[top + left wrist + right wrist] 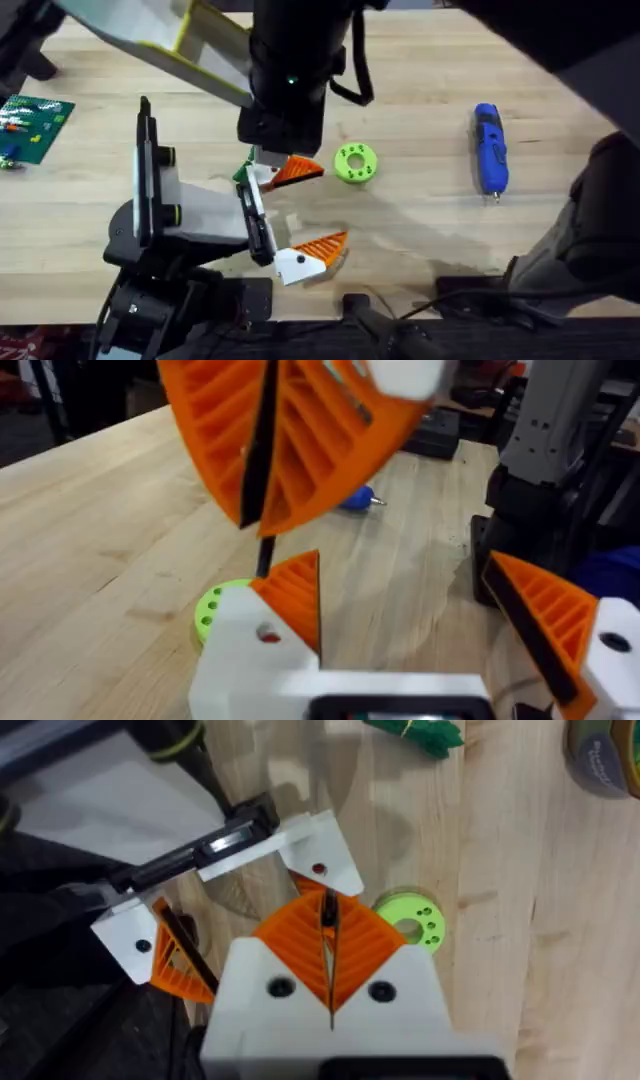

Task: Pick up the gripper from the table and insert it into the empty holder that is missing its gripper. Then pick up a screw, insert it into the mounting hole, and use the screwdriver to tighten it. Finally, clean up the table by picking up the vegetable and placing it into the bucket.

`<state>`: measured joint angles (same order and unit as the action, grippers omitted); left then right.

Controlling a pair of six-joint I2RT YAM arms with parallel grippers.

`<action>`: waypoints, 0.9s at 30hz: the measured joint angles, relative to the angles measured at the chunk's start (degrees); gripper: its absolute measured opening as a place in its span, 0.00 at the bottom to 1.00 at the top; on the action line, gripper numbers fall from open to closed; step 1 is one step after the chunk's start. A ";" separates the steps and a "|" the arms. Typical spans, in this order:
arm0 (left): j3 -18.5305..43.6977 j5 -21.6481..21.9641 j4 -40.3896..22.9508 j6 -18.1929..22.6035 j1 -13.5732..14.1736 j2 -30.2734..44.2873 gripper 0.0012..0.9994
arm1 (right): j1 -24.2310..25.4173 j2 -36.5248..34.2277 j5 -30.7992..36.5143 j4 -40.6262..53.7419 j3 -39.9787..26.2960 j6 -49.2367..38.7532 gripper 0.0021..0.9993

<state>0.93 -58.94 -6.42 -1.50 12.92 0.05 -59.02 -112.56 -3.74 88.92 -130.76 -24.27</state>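
Observed right end effector point(328, 915) clenched on a thin dark sliver, probably the screw, just above the mounting hole point(318, 870) of the orange ribbed wedge-shaped gripper point(297, 170), seated in the white-grey holder point(190, 210), the sliver's long axis pointing down toward the light wooden bench point(420, 220).

table: light wood planks point(420, 220)
on it: blue screwdriver point(489, 148), green ring point(356, 163), green circuit board point(35, 128), holder point(190, 210)
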 joint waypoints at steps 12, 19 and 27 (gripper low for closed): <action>0.00 0.00 0.00 0.00 -0.02 0.00 0.99 | 0.00 -0.82 0.02 -0.63 0.52 0.00 0.00; 0.00 0.00 0.00 -0.02 -0.01 0.00 0.99 | 0.00 -0.82 0.02 -1.21 1.75 0.00 0.00; 0.00 0.00 0.00 0.00 0.00 0.00 0.99 | -0.02 -0.82 0.02 -1.27 1.92 0.02 0.00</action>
<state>0.93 -58.94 -6.42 -1.50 12.93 0.05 -59.05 -113.38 -3.73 87.66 -128.84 -24.25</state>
